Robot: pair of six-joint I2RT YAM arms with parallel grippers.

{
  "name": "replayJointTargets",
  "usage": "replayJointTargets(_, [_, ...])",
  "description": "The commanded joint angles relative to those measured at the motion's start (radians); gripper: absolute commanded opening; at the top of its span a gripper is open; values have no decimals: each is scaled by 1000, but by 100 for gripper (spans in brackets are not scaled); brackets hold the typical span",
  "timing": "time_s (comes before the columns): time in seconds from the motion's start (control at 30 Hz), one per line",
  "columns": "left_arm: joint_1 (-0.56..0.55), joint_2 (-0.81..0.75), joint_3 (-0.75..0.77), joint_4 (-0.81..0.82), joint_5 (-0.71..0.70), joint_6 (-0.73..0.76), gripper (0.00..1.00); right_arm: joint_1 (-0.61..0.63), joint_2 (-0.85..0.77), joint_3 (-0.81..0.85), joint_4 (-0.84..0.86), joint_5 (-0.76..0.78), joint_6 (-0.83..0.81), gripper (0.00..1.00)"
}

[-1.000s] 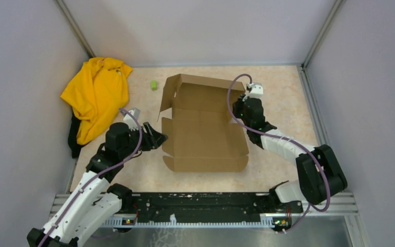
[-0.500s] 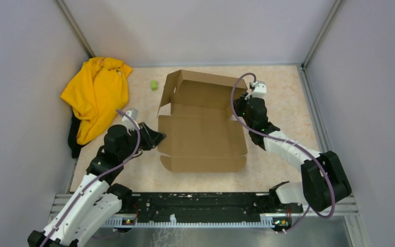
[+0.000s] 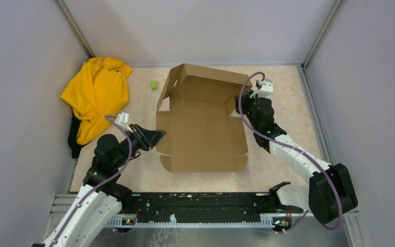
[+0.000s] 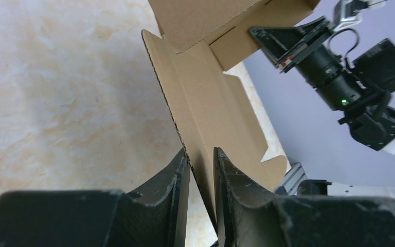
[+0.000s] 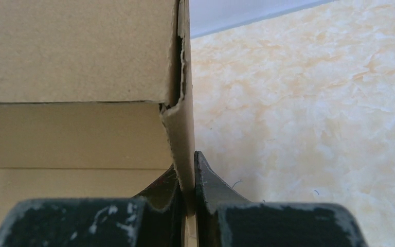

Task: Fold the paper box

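The brown paper box (image 3: 200, 136) is held open above the table, its rear lid panel tilted up. My left gripper (image 3: 159, 135) is closed over the box's left side edge. In the left wrist view the cardboard (image 4: 211, 103) runs slantwise between my left gripper's (image 4: 200, 152) fingers and touches both. My right gripper (image 3: 238, 105) is shut on the right side flap near the rear corner. In the right wrist view the flap (image 5: 182, 123) stands upright, pinched in my right gripper (image 5: 186, 157), with the lid panel (image 5: 72, 51) to its left.
A yellow cloth (image 3: 95, 95) is heaped at the back left over something dark. A small green object (image 3: 154, 85) lies between it and the box. Grey walls close in three sides. A metal rail (image 3: 200, 208) runs along the near edge.
The rear lid has risen steeper as my right gripper moved up. My left gripper has moved up too.
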Motion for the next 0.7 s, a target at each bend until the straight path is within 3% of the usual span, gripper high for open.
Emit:
replayJointTargets(0.0, [-5, -46, -21, 132, 46, -33, 30, -16, -70, 22, 36, -49, 58, 0])
replayJointTargets(0.67, [-5, -143, -132, 548, 204, -174, 34, -76, -183, 53, 14, -237, 170, 0])
